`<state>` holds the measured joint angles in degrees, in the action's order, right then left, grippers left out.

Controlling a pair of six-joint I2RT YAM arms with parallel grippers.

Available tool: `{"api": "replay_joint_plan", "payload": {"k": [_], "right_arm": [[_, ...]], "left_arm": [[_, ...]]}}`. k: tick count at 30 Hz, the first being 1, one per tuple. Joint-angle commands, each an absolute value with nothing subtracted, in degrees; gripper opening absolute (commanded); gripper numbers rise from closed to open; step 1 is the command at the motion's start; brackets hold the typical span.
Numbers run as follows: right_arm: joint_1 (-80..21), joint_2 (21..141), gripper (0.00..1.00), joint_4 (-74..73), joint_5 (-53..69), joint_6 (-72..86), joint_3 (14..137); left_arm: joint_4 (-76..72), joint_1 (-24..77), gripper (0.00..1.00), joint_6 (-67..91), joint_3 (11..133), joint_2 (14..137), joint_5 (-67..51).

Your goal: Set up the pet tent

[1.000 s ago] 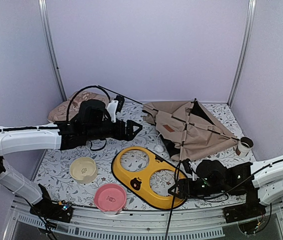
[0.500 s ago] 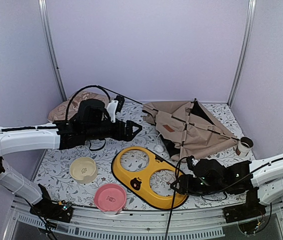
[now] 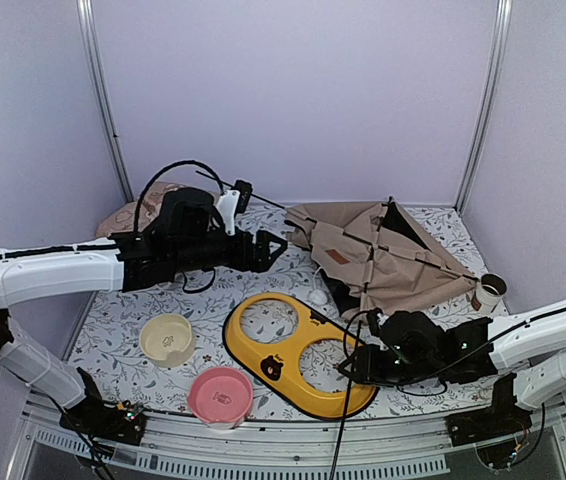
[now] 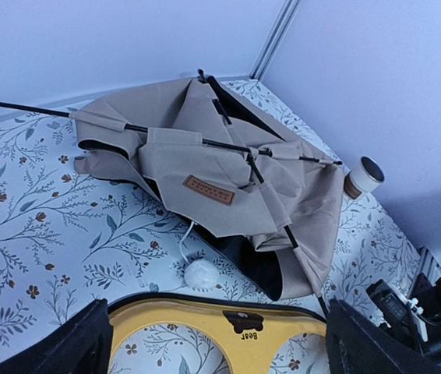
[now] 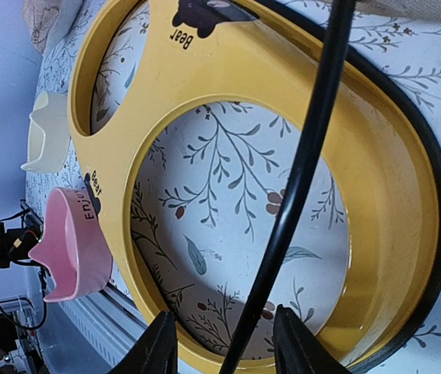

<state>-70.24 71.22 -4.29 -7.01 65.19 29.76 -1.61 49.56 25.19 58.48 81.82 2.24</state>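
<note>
Top external: collapsed pet tent (image 3: 383, 255) lies just right of the spread left gripper (image 3: 277, 247); the right gripper (image 3: 348, 366), only partly open, sits farther below.

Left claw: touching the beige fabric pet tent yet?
Apart. The left wrist view shows floral tablecloth and a yellow plastic bowl stand between the left claw and the beige fabric pet tent.
</note>
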Motion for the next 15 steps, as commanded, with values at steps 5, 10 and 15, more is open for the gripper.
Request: {"api": "replay_joint_plan", "payload": {"k": [5, 10, 15], "right_arm": [[-67.5, 71.3, 0.4, 0.0, -3.6, 62.3, 27.7], [-66.3, 72.9, 0.35, 1.0, -2.6, 61.4, 28.0], [-65.2, 74.4, 0.32, 1.4, -1.8, 61.2, 28.2]], "left_arm": [[3.1, 49.9, 0.95, 21.9, 63.9, 84.6, 6.1], [3.6, 49.8, 0.95, 21.7, 65.5, 86.5, 5.2], [3.6, 49.8, 0.95, 21.2, 66.0, 87.5, 4.6]]}}
